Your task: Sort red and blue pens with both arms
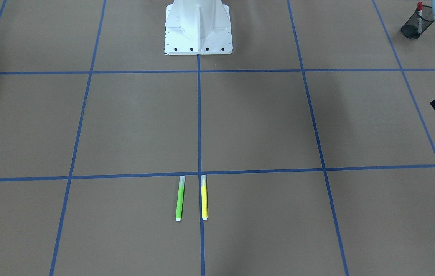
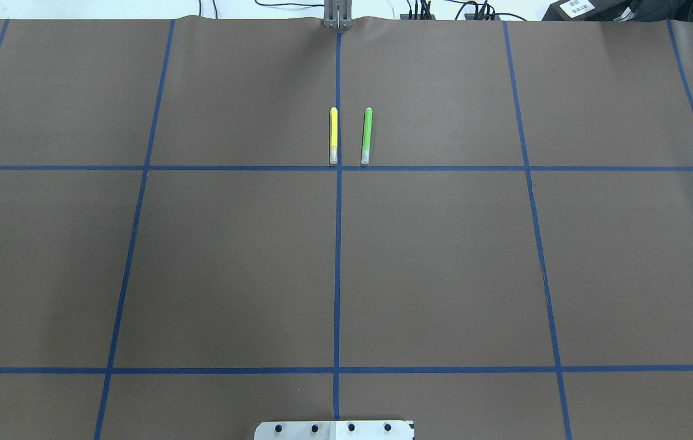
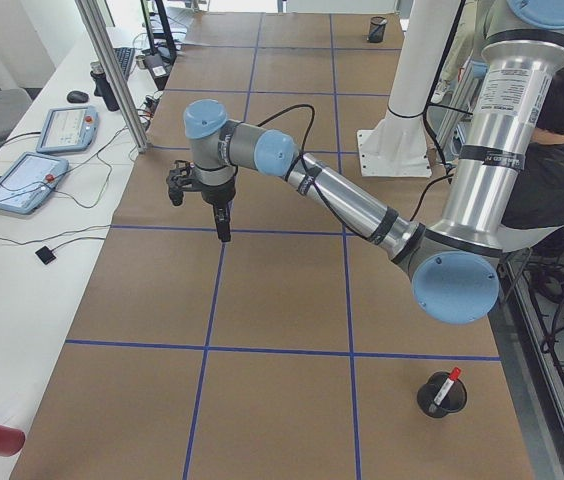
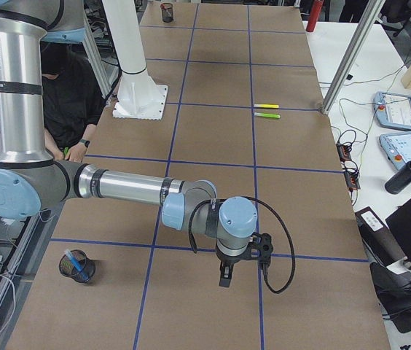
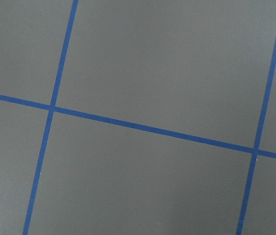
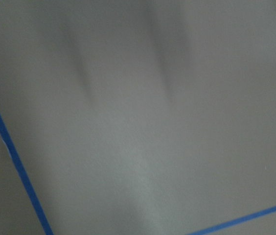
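The red pen (image 3: 448, 381) stands in a black mesh cup (image 3: 440, 396) at the table's left end, red tip up; the same red pen (image 1: 419, 8) and cup (image 1: 415, 26) show at the front view's top right. The blue pen (image 4: 74, 263) leans in a second mesh cup (image 4: 77, 267) at the right end. My left gripper (image 3: 222, 232) hangs fingers-down above the brown paper, apart from its cup; I cannot tell whether it is open or shut. My right gripper (image 4: 224, 280) hangs low over the paper near its cup, state also unclear. Both wrist views show only paper and blue tape.
A green marker (image 2: 366, 135) and a yellow marker (image 2: 333, 135) lie side by side at the far middle of the table. The white pedestal (image 1: 198, 34) stands at the robot's edge. A person (image 3: 562, 150) sits behind it. Pendants (image 3: 27, 180) and cables lie beyond the far edge.
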### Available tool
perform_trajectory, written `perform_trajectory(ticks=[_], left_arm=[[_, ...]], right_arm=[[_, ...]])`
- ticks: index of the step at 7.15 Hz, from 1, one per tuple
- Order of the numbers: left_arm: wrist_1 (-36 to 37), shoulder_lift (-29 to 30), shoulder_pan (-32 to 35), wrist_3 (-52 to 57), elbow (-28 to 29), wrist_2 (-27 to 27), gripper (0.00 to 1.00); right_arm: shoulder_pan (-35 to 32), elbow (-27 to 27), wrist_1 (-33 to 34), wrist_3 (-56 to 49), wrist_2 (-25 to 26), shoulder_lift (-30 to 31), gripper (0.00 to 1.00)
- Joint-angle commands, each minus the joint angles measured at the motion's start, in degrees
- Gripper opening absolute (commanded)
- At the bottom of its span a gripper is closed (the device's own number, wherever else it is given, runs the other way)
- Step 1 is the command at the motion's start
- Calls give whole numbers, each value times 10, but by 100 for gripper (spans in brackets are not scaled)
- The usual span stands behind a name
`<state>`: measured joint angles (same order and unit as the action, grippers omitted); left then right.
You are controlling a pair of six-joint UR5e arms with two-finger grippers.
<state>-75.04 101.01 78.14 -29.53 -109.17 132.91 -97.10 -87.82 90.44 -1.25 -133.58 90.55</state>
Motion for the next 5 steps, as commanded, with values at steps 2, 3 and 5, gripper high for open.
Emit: perform_trajectory(ticks=[2, 3, 5], left_arm=[[-173, -127, 1, 32, 22, -1, 100], [-217, -169, 3, 85, 31, 1, 100], [-215, -194, 37, 105, 30, 7, 100]], right_arm=[[23, -60, -37, 145, -24, -3, 100], [30, -59, -38, 145, -24, -2, 100], [31, -53, -37, 144, -23, 5, 100]])
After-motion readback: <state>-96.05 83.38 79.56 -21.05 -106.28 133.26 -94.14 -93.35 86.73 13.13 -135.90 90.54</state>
